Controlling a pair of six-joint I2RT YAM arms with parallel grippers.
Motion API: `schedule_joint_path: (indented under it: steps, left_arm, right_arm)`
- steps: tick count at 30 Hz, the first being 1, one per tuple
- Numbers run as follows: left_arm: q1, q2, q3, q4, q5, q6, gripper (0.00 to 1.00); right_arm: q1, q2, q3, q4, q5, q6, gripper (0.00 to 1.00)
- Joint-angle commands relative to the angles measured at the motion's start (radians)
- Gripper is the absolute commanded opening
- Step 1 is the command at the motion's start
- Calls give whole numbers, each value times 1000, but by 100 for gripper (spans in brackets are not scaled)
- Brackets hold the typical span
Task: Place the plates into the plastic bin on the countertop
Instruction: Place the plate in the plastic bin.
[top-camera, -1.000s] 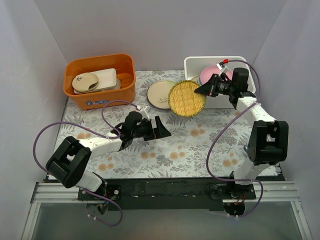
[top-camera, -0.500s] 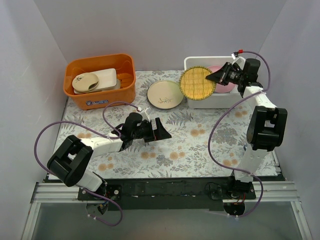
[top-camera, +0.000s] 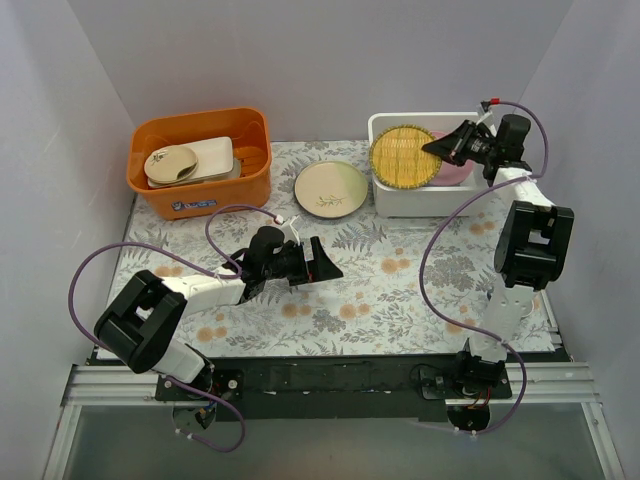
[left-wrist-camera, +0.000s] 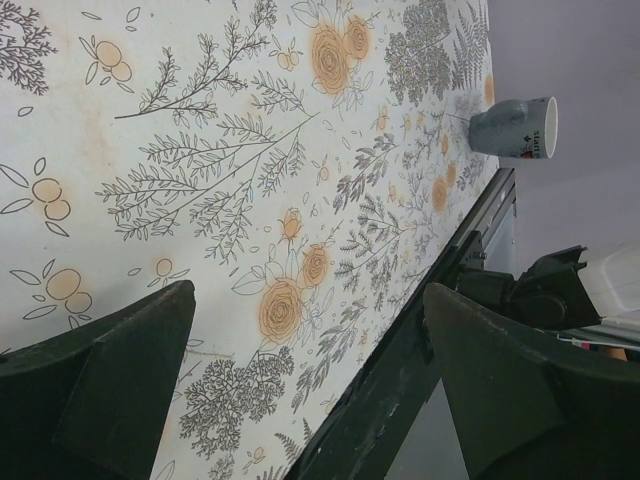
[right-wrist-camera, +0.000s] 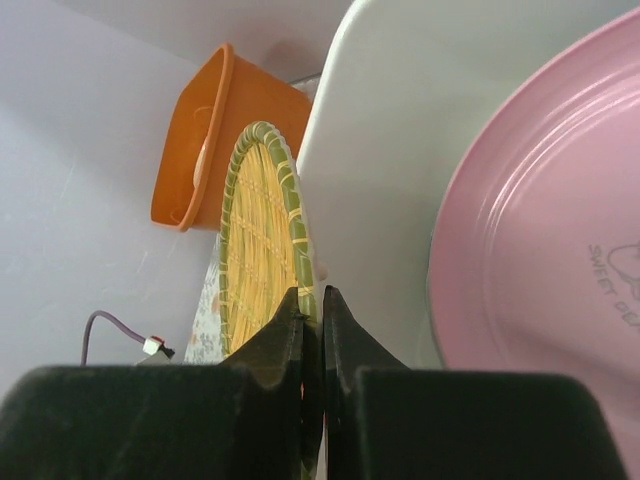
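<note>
The counter is a flat surface printed with pale grey fern leaves and orange flowers. It has a black front edge and plain pale walls on three sides.

At its back left stands an orange plastic tub, rectangular with rounded corners. It holds cream dishes, one oval and one rectangular, and the blue label on its front is too small to read.

At the back right sits the plastic bin, white, smooth and rectangular with a rounded rim.

The right gripper reaches over the bin, and its fingers are clamped on the rim of the yellow plate. This plate is round, woven-looking and green-edged, and it is held tilted over the bin's left part. Whether it touches the bin cannot be told.

A glossy pink plate leans inside the bin, with faint lettering on its face that begins "SWEET".

A cream plate with a leaf sprig lies flat on the counter between the tub and the bin, just beside the bin.

The left gripper hangs low over the middle of the counter with its jaws spread wide, holding nothing.

In the left wrist view a grey-blue mug stands at the counter's edge, and its small label is unreadable.
</note>
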Motion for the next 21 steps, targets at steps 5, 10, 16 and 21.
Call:
schedule_joint_path:
  steps: [5, 10, 16, 21]
  left_arm:
    - [1, 2, -22, 29, 17, 15, 98]
    - [1, 5, -22, 29, 21, 19, 98]
    - [1, 2, -25, 21, 12, 27, 98]
    - [1, 16, -14, 15, 15, 32, 98]
  right_arm:
    - [-27, 67, 210, 8, -1, 48, 1]
    - [-42, 85, 239, -24, 27, 43, 1]
    - [-64, 90, 255, -83, 45, 3, 1]
    - [-72, 96, 263, -139, 96, -46, 1]
